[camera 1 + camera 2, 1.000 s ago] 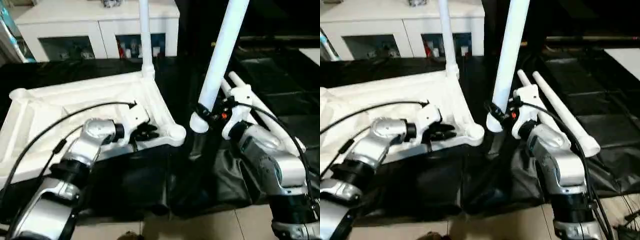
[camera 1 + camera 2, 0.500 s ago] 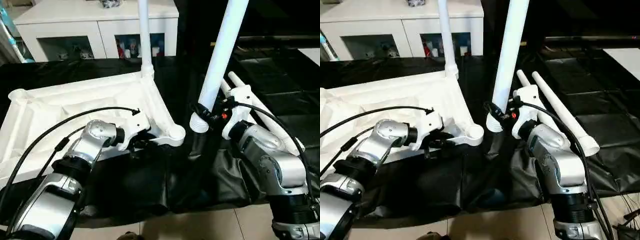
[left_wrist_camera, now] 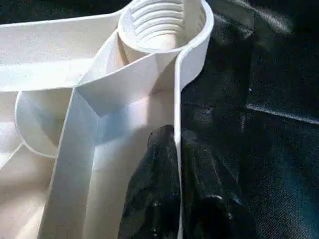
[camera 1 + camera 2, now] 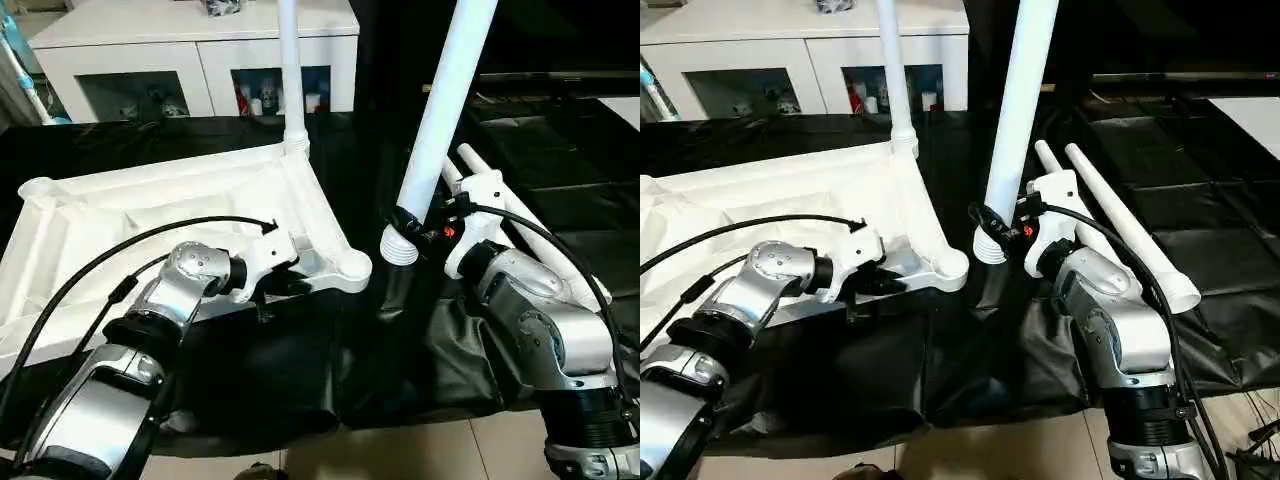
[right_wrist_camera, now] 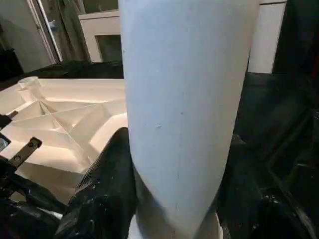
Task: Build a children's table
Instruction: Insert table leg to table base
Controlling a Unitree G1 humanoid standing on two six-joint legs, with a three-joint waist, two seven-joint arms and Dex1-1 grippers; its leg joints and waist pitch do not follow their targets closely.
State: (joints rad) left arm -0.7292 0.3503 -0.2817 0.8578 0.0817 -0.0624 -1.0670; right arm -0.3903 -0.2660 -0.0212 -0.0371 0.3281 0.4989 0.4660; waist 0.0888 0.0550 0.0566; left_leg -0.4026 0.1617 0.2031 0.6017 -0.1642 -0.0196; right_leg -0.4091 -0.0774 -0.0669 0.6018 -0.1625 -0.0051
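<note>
The white table top [image 4: 150,215] lies upside down on the black-covered table, with one leg [image 4: 290,70] standing upright in its far right corner socket. My left gripper [image 4: 283,284] is shut on the top's near rim [image 3: 175,99], one black finger [image 3: 149,184] on each side of the thin wall, just short of the threaded near right socket [image 4: 352,266]. My right gripper [image 4: 418,228] is shut on a second leg [image 4: 445,100], holding it nearly upright. Its ribbed lower end [image 4: 399,246] hangs just right of that socket, apart from it.
Two more white legs [image 4: 1120,215] lie side by side on the black cover behind my right arm. A white glass-door cabinet [image 4: 200,50] stands at the back. The black cover [image 4: 330,370] hangs over the table's front edge above the tiled floor.
My left gripper came down onto the table top's near rim and shut on it. The right gripper and its leg have hardly moved.
</note>
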